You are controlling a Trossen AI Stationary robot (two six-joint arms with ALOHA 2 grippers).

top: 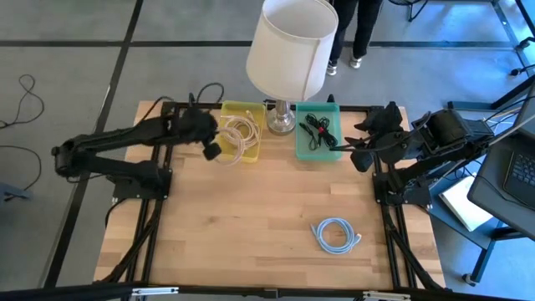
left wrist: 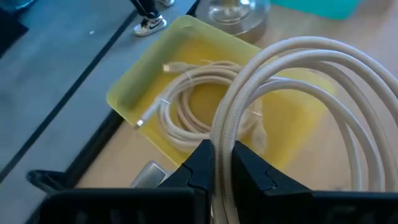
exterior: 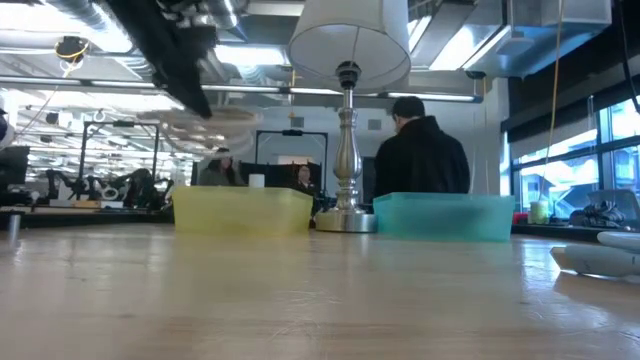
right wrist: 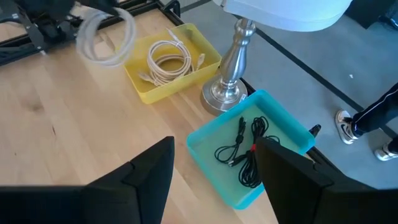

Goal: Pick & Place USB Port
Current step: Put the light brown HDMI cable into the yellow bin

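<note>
While you are looking from the near edge of the table (top: 251,201), a light blue cable (top: 336,234) is lying coiled on the wood, well apart from both claws and nearer the right arm's side. Farther back, the left gripper (left wrist: 222,163) is pinching its fingers tight on a cream cable (left wrist: 298,93) and holding it up in a loop. That loop is hanging just above the near rim of the yellow bin (top: 241,130) (another cream cable (left wrist: 186,106) is already lying coiled inside). So the bin is sitting right under and a little past the left claw, and I am guessing you only need a small push forward before letting go. The loop's long way is running away from the fingers, toward the bin. Over on the other side, the right gripper (right wrist: 214,165) is waiting with its fingers wide apart and nothing in them, just beside the teal bin (top: 318,134), which is holding a black cable (right wrist: 245,149). Between the bins a lamp (top: 288,50) is standing. I am not seeing any words or labels to read.
</note>
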